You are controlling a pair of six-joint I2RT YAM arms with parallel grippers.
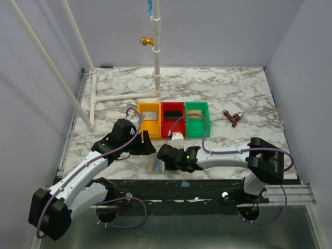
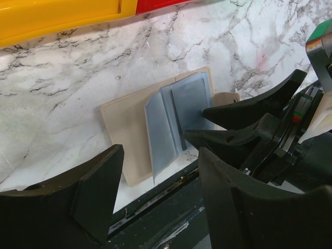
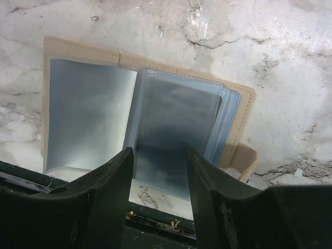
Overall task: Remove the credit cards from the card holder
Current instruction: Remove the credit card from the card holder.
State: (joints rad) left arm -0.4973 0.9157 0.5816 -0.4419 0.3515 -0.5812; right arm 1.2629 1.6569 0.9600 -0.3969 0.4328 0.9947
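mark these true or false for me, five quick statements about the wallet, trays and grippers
1. The card holder lies open on the marble table. True.
2. The left gripper clamps the card holder. False: its jaws are open with nothing gripped.
3. The yellow tray, red tray and green tray stand side by side. True.
4. The card holder sits in the red tray. False: it lies on the table near the front edge.
5. The right gripper is at the holder's grey-blue sleeves, jaws apart. True.
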